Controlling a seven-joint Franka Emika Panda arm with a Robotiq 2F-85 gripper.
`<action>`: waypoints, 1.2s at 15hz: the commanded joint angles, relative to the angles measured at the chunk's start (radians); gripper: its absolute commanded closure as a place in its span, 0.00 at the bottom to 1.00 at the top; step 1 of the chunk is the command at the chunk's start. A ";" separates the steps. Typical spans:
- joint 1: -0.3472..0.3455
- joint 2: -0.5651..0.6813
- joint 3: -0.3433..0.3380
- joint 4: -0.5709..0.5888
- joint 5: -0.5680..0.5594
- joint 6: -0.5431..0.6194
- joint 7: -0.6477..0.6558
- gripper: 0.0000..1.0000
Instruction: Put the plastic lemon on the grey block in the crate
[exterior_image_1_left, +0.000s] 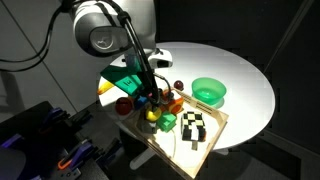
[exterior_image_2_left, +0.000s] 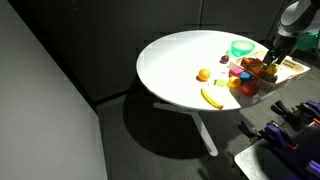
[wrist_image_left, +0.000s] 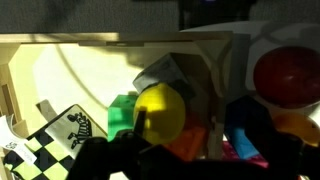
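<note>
The plastic lemon (wrist_image_left: 160, 112) fills the middle of the wrist view. It sits low in front of the grey block (wrist_image_left: 172, 74) and beside the green cube (wrist_image_left: 122, 112), inside the crate (wrist_image_left: 100, 42). My gripper (wrist_image_left: 178, 135) is above the lemon. One dark finger shows near the lemon's left side, and a gap shows between the lemon and the other finger. In an exterior view the gripper (exterior_image_1_left: 150, 100) hangs above the crate (exterior_image_1_left: 215, 125) over the lemon (exterior_image_1_left: 152, 117). The crate (exterior_image_2_left: 290, 70) and gripper (exterior_image_2_left: 268, 62) also show at the table's right end.
The crate also holds a checkered block (exterior_image_1_left: 195, 127) and an orange block (wrist_image_left: 185, 140); a red ball and a blue block lie outside it. A green bowl (exterior_image_1_left: 208, 92) stands next to the crate. A banana (exterior_image_2_left: 212, 97) and an orange fruit (exterior_image_2_left: 203, 74) lie on the white round table (exterior_image_2_left: 170, 60).
</note>
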 joint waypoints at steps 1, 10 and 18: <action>-0.010 -0.013 0.012 -0.001 -0.012 0.001 0.008 0.00; 0.008 -0.159 0.016 -0.017 -0.050 -0.001 -0.008 0.00; 0.042 -0.228 0.021 -0.038 -0.078 0.108 0.090 0.00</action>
